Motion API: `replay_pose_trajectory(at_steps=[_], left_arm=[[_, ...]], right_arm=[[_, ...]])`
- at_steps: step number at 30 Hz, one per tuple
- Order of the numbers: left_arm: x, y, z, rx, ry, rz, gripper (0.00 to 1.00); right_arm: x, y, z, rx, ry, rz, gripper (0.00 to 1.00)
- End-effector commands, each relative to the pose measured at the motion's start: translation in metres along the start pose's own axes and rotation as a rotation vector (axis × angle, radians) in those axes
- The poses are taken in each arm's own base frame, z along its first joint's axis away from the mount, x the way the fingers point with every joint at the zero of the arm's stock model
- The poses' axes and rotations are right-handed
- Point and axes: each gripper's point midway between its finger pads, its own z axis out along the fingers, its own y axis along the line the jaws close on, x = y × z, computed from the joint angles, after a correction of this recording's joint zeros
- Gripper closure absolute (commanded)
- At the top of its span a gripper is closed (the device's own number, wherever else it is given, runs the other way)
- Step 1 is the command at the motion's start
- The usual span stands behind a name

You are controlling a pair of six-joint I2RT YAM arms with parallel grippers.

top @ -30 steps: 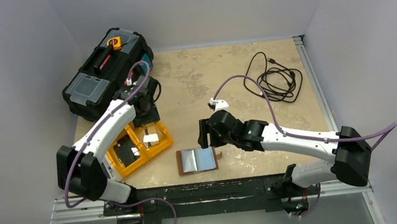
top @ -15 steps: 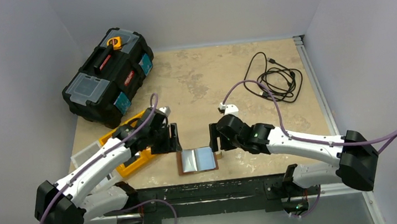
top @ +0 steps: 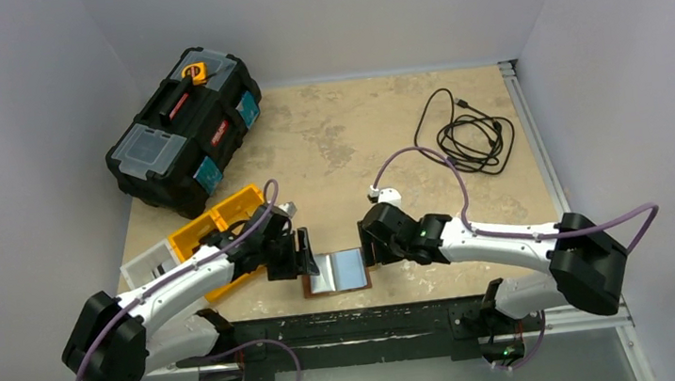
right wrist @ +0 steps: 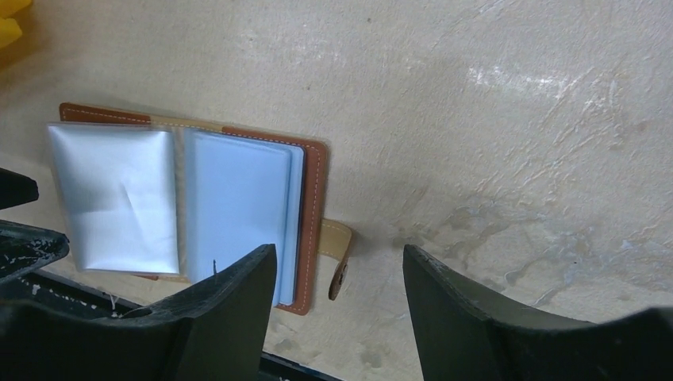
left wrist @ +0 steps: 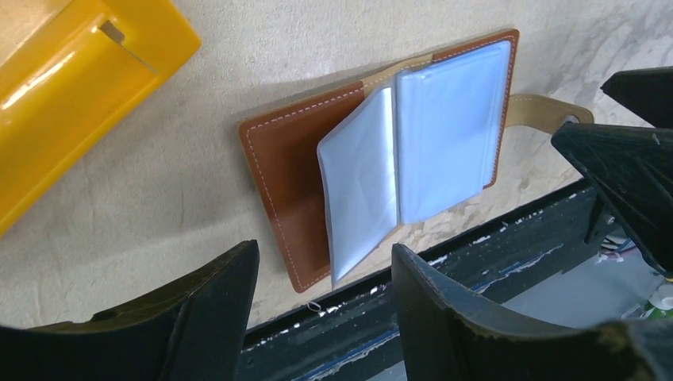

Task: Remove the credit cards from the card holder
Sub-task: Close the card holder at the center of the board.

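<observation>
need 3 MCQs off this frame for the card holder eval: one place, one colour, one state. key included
1. Where does the card holder lie?
A. On the table at its near edge, between the left hand and the right hand
B. At the far edge, away from both hands
C. At the right side edge

2. What colour is the tray to the left of the card holder?
A. Green
B. Blue
C. Orange

3. What state is the card holder in?
A. Snapped shut
B. Open flat, pale sleeves showing
C. Lifted off the table

Key:
1 A, the top view shows it at the near edge with a hand on either side.
2 C, the tray is orange in the top and left wrist views.
3 B, both wrist views show it spread open on the table.
</observation>
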Motion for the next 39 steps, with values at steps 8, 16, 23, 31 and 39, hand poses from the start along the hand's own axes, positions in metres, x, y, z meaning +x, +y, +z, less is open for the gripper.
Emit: replay_pose_trajectory(at_steps=[8,16,23,31,39], left_arm=[[0.004,0.000,0.026,0.043,-0.001,-0.034,0.42],[0.003,-0.014,0.024,0.102,0.006,-0.072,0.65],[-0.010,-0.031,0.000,0.133,-0.031,-0.067,0.97],[-0.021,-0.045,-0.025,0.115,-0.044,-0.023,1.00],[-0.018,-0.078,-0.013,0.102,0.014,0.010,0.89]], right_arm=[[0.008,0.000,0.014,-0.004,0.008,0.029,0.57],[0.012,-0.001,0.018,0.006,0.025,0.027,0.92],[0.005,0.006,0.014,-0.018,0.007,0.032,0.99],[-0.010,0.028,0.004,-0.101,-0.018,0.054,1.00],[-0.014,0.041,0.007,-0.137,-0.017,0.063,1.00]])
